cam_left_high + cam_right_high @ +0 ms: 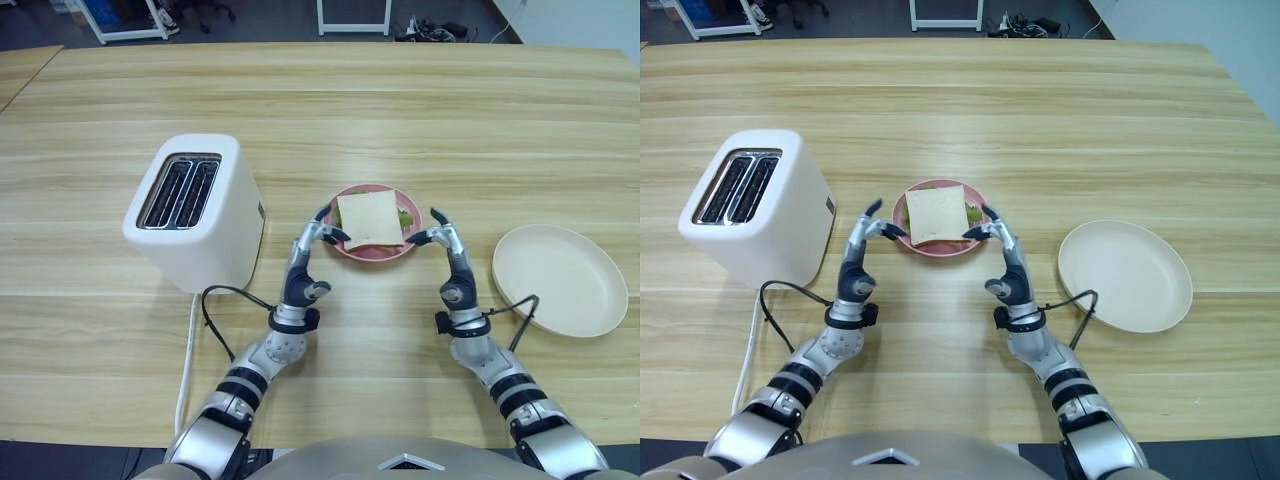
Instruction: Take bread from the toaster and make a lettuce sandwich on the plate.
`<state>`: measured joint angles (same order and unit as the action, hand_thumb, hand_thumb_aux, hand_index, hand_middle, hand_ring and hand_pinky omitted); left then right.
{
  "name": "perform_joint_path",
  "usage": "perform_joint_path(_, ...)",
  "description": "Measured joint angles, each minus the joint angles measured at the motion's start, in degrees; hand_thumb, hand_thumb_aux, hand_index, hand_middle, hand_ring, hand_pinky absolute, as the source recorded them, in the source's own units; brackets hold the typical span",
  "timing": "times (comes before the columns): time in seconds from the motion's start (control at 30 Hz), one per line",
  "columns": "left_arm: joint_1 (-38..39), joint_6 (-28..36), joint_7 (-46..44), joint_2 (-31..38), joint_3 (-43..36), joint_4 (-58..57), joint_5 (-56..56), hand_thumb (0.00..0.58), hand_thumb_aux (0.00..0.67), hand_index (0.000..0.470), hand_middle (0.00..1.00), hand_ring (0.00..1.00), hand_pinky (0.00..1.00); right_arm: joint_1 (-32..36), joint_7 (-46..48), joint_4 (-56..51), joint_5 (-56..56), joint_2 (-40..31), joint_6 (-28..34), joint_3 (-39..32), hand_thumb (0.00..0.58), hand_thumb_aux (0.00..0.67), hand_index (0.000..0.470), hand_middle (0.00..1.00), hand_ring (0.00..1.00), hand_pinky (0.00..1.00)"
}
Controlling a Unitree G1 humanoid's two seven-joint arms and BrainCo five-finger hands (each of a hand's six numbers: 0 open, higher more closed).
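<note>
The sandwich [371, 219] sits on the pink plate [372, 257] between my left hand [308, 255] and right hand [450, 262], both spread and empty, so I should lift them away without nudging it.

Silver forearms [250, 375] banded black, grey-and-black left hand [305, 262], right hand [452, 262], black wrist cables [517, 306]

This looks like a lab or office workroom, not a home kitchen. Far beyond the left hand [305, 262], past the long wooden table [400, 100], the wheeled foot of an office chair [195, 14] and white metal frames [352, 22] stand on a dark floor [270, 25] — and far beyond the right hand [452, 262], loose cables [432, 30] lie near a plain white wall [590, 20].
</note>
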<state>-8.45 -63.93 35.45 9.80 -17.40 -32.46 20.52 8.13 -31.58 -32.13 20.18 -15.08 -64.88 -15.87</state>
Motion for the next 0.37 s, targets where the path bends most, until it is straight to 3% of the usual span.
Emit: perform_joint_path(0.37,2.1,1.5,-8.4,-5.4,4.8,2.0,-3.7,0.000,0.000,0.000,0.00,0.00,0.00,-1.2,4.3,1.5,0.5,4.9,2.9,6.0,0.000,0.000,0.000,0.00,0.00,0.00)
